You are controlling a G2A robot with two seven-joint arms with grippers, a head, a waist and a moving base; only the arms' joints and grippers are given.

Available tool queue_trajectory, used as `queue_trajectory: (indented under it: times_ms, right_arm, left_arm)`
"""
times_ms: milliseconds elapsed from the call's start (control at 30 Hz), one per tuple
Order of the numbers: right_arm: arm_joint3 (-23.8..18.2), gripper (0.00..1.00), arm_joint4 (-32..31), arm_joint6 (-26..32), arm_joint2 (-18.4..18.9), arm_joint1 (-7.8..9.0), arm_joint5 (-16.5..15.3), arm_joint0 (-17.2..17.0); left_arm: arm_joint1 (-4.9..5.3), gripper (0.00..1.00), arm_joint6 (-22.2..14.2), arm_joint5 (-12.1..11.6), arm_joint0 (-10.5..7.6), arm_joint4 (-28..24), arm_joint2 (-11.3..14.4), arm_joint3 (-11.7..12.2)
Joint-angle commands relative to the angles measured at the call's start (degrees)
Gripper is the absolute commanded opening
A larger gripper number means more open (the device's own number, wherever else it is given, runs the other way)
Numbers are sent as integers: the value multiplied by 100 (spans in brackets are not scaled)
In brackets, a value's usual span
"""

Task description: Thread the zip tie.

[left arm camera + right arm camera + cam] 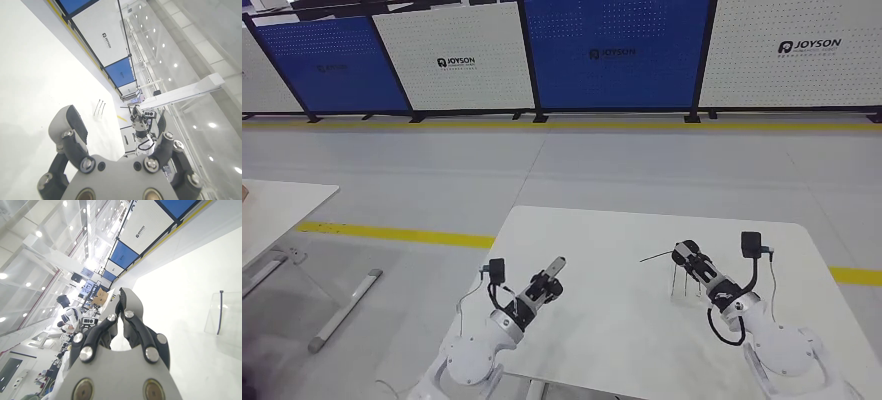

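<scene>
Top view: right tool (682, 250) clamped on a black zip tie (654, 258), held level above the worktop (622, 330). Left wrist view: left tool (117, 117) spread wide above the worktop; three spare ties (99, 108) lie flat on the worktop. Right wrist view: fingers (132, 300) pressed together, gripping the tie.

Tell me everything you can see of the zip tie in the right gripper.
The zip tie is a thin, black, plastic-looking strap, straight and roughly level above the white table. One end is pinched in the shut right gripper; the free end points toward the open left gripper, apart from it. Its head cannot be made out.
</scene>
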Motion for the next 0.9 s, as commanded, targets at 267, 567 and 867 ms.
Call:
queue_trajectory:
  times_ms: [267, 567, 867]
  right_arm:
    - [62, 0, 311, -365, -127, -72, -625, -218]
    - [494, 0, 345, -612, -739, -265, -797, 55]
    - [589, 0, 346, -414, -852, -307, -643, 192]
  left_arm:
    - [11, 100, -143, -177, 48, -150, -113, 160]
    - [-86, 100, -336, -154, -360, 90, 858, 479]
    - [-149, 100, -87, -73, -628, 82, 1136, 674]
